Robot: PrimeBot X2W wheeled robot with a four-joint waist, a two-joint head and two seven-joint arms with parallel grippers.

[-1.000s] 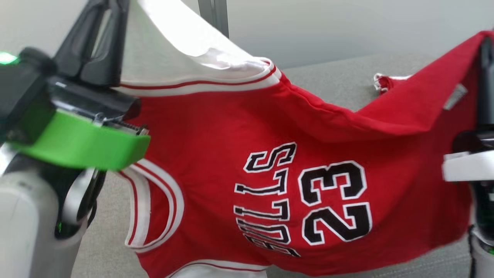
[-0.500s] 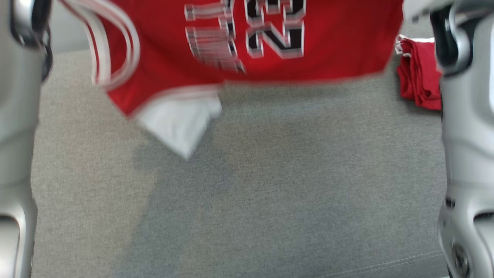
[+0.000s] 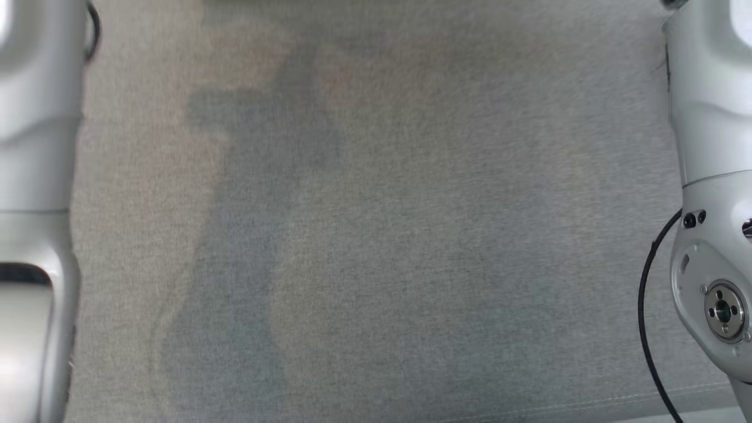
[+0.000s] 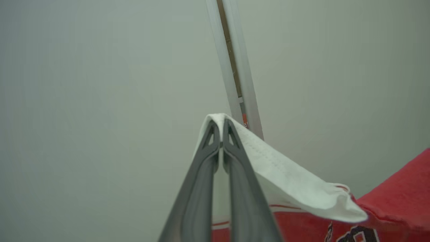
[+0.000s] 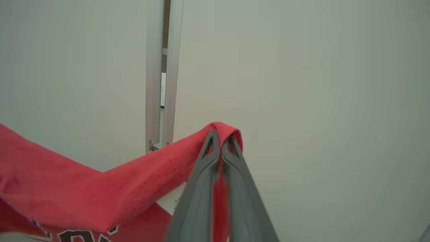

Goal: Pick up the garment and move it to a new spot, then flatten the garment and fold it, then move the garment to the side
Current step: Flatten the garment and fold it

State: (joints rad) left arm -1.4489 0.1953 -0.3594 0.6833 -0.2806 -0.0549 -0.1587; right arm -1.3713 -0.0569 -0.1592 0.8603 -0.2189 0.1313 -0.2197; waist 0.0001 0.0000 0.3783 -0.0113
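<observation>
The left gripper (image 4: 221, 125) and right gripper (image 5: 220, 136) pinch the garment (image 5: 100, 191) (lettering (image 4: 354, 235) unreadable).

The right gripper (image 5: 220, 136) is squeezing a red fold of the garment (image 5: 84, 191) at its tips. The cloth is sagging away to the claw's left. A pale post (image 5: 153, 67) is standing behind, above the cloth.

Garment (image 5: 67, 188): matt cloth (trim stitched); fingers (image 4: 198, 195): smooth matt plastic; surface (image 3: 376, 235): woven fabric.
</observation>
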